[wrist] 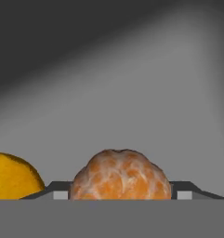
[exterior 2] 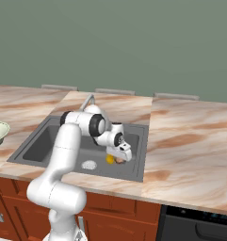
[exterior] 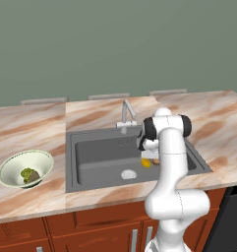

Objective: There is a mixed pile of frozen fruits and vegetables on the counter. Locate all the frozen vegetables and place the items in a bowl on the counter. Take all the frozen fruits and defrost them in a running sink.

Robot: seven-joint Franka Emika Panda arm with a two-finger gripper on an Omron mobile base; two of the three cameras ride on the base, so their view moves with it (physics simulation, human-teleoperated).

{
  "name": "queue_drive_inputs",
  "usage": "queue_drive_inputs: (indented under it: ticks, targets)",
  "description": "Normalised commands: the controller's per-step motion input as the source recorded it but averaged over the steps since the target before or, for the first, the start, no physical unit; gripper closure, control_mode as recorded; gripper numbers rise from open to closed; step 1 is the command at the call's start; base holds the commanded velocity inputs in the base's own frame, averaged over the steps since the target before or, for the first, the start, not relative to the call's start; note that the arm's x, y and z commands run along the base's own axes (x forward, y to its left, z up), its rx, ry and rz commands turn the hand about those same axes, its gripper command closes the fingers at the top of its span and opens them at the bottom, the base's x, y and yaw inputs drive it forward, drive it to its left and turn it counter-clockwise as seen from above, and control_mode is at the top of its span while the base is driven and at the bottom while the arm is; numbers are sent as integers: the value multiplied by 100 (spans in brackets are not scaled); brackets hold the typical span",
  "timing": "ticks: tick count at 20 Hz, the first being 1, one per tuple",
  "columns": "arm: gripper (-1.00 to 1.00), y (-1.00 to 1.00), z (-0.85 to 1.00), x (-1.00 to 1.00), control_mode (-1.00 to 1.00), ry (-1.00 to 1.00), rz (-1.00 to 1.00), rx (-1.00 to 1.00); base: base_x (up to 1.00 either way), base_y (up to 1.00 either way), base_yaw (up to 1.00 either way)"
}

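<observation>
**Vegetables bowled, fruit at the sink floor**

The bowl [exterior: 24, 169] on the worktop [exterior: 36, 123] already holds the green floret [exterior: 26, 173] and the dark lump [exterior: 34, 176]. In the sink [exterior: 100, 157] the yellow-orange piece [exterior: 146, 163] lies just beside the brown roundish fruit [wrist: 120, 175]. No water shows at the faucet [exterior: 126, 114], so running it seems to be what is left.

The arm folds down into the basin's right end. The hand [wrist: 120, 191] sits low, its tips flanking the roundish fruit; I cannot tell whether they grip it.
</observation>
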Motion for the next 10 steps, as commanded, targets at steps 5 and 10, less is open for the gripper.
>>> queue_drive_inputs:
  ticks: [5,10]
  targets:
    - [-100,0,100,-40,-100,-6,3,-5,0,0,0]
    - [-100,0,100,-81,-100,0,0,9,0,0,0]
